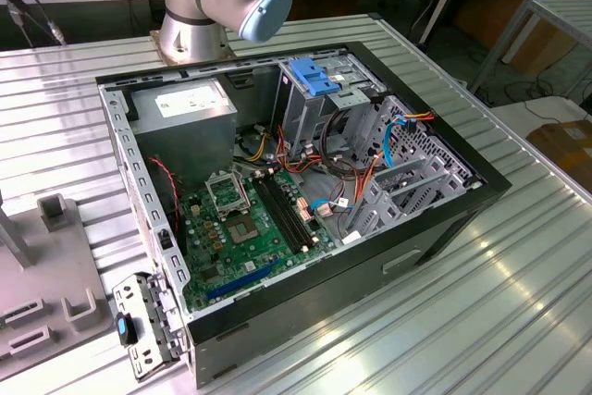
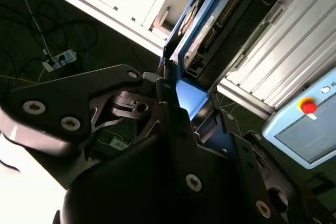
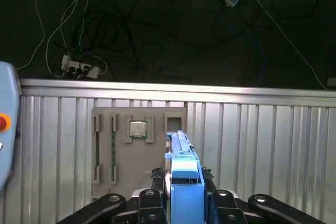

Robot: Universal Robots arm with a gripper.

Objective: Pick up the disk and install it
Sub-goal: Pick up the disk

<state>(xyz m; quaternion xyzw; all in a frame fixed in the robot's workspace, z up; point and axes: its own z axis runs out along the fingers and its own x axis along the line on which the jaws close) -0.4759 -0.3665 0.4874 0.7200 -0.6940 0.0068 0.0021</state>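
The gripper [image 3: 186,205] is clamped on the disk [image 3: 183,174] by its blue rails, holding it edge-on over the grey tray [image 3: 136,171] at the ribbed table's [image 3: 273,145] edge, likely to keep its faces untouched.

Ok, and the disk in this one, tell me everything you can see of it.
The disk sits edge-on between the jaws of the gripper, which look shut on it. In the first wrist view its narrow edge faces the camera: a bright blue plastic carrier rail ending in a lighter blue tab. In the second wrist view the blue frame borders a flat dark body with a row of connector pins and a pale label. Nothing else appears to touch it.
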